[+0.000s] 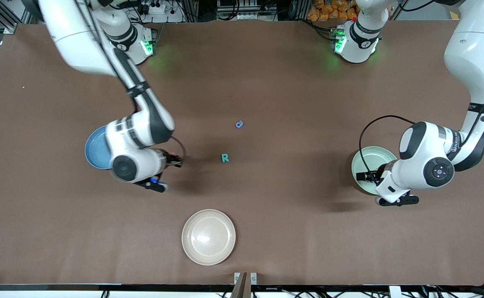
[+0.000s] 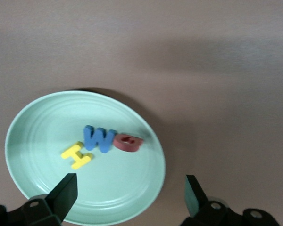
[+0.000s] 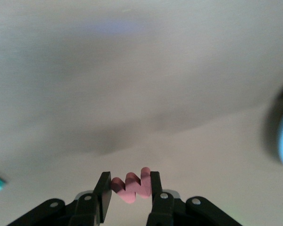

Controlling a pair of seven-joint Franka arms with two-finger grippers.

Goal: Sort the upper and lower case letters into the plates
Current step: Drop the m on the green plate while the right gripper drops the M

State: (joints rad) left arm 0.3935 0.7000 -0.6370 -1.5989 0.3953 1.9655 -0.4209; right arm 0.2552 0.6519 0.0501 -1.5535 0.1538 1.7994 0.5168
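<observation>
The right gripper (image 3: 129, 188), pinching a small pink-red foam lowercase w (image 3: 132, 185) beside the round sky-blue plate (image 1: 95, 151), should centre over it before releasing. The left gripper (image 2: 129, 195) hangs spread over the pale mint-green plate (image 2: 42, 127) on the brown desk (image 1: 267, 82), which holds three letters.

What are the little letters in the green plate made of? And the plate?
The yellow H, blue W and red letter look like soft foam or rubber: thick, matte, with blunt edges. The mint green plate looks like glazed ceramic or hard plastic: smooth, faintly ringed, with a soft shine. Looks alone cannot settle it.
</observation>
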